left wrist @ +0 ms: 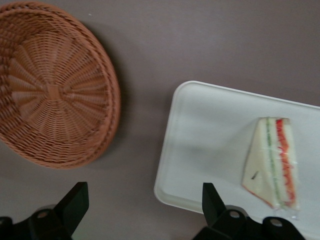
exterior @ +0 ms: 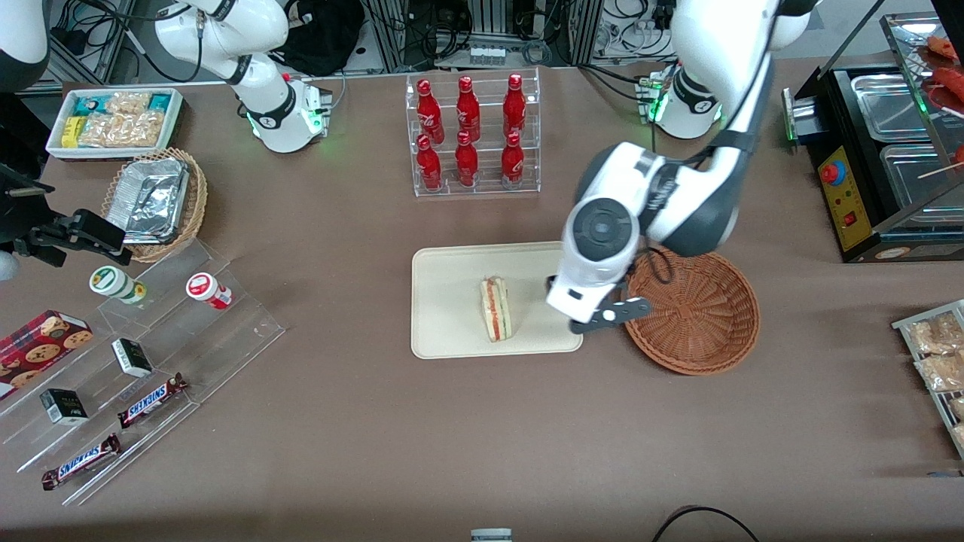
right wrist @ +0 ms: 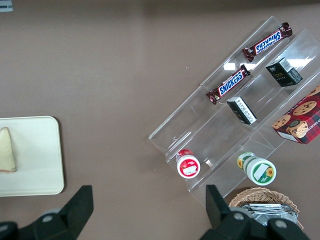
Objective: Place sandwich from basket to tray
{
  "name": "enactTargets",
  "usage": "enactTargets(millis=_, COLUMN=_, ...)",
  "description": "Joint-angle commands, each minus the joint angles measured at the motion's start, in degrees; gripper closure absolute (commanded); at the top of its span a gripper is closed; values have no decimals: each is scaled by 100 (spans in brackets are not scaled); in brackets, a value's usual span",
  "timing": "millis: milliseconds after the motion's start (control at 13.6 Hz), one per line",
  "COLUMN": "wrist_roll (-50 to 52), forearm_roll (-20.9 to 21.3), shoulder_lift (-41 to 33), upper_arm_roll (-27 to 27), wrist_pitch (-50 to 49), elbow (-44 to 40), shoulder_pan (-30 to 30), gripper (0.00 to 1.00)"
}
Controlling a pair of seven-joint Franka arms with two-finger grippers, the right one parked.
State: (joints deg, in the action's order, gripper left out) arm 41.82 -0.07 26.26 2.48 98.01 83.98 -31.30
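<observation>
Front view shows the sandwich [exterior: 497, 309] lying on the tray [exterior: 452, 331], roughly at the tray's middle, with its red, orange and green filling edge visible along one side. The tray sits flat on the brown worktop [exterior: 376, 436], and the basket [exterior: 697, 316] rests just beside it toward the working arm's end, a narrow strip of worktop between the two. Nothing lies inside the basket; its woven bottom is bare. The end effector [exterior: 561, 305] hangs above the tray's edge nearest the basket, clear of the sandwich, largely hidden under the arm's white wrist housing.

From the left wrist camera, both fingers [left wrist: 75, 200] appear as dark wedges spread wide apart with nothing between them, one over the bare worktop near the basket [left wrist: 55, 95] and the other over the rim of the tray [left wrist: 200, 130]. The sandwich [left wrist: 272, 162] lies apart from both fingers, flat on the tray surface.

Farther from the front camera than the tray stands a clear rack of red bottles [exterior: 471, 132].
</observation>
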Motion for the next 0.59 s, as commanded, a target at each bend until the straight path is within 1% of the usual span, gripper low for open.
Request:
enactTargets(millis=0, wrist_roll=-682, forearm_roll=-11, shoulder_lift=-787, upper_arm_roll=-28, wrist_pitch=-45, elbow=767, shoulder_pan=395, gripper=0)
enactTargets(millis=295, wrist_roll=-1509, forearm_roll=-2, shoulder_lift=-1455, upper_arm_roll=-19, wrist_pitch=-62, elbow=1435, shoulder_pan=940, gripper=0)
enactTargets(millis=516, wrist_roll=-1765, forearm_roll=42, shoulder_lift=-1886, upper_arm_roll=-2, wrist_pitch=-80, elbow=1796, shoulder_pan=1082, gripper=0)
